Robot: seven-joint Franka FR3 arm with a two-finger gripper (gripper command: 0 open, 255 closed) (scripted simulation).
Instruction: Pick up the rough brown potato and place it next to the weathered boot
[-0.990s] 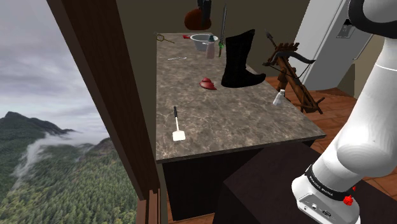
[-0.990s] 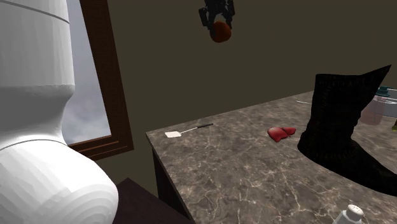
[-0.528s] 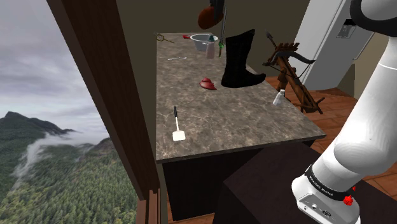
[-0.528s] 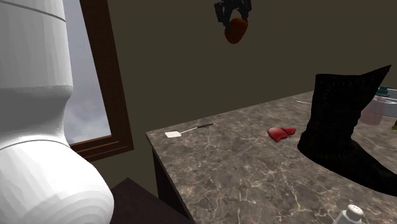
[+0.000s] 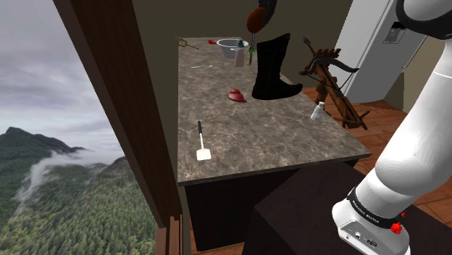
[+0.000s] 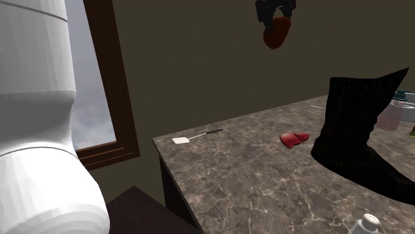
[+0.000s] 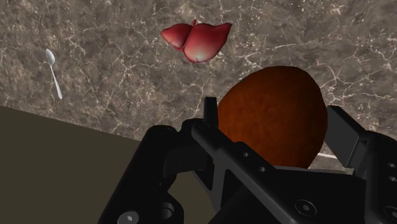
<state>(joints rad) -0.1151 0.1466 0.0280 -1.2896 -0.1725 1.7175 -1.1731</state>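
Gripper clamped on potato | I've swung it closer to the boot, high up, short of it | carry nearly done, lowering beside boot remains.

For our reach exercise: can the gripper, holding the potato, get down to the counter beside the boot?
Probably yes: the gripper holds the potato high above the counter; nothing stands between, and there is bare surface beside the boot.

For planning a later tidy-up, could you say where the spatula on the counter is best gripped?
Probably by the thin handle, from straight above, closing across its width. The spatula lies flat on the counter, so a sideways approach has nothing to clasp, and the white blade looks too wide.
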